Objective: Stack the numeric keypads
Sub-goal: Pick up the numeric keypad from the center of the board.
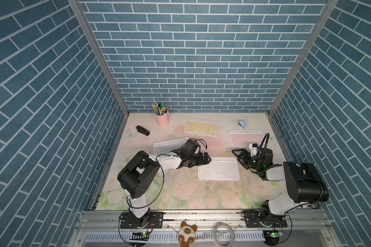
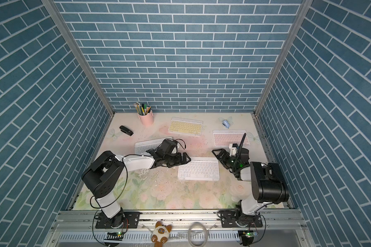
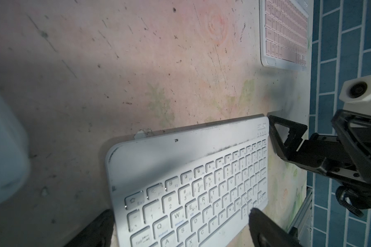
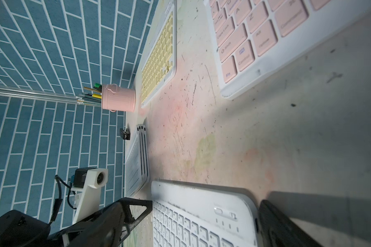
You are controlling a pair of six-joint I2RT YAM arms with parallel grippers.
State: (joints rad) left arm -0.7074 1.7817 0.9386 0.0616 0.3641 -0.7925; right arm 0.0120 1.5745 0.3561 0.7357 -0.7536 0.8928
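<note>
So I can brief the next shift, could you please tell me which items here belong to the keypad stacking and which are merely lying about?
Belong to the job: centre white keypad; white keypad stack; yellow keypad; pink keypad.

Just lying about: black stapler; light-blue stapler; pink pencil cup; plush cat on the front rail.

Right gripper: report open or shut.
Open: in the left wrist view the right gripper has its fingers apart, nothing between them, beside the white keypad.
</note>
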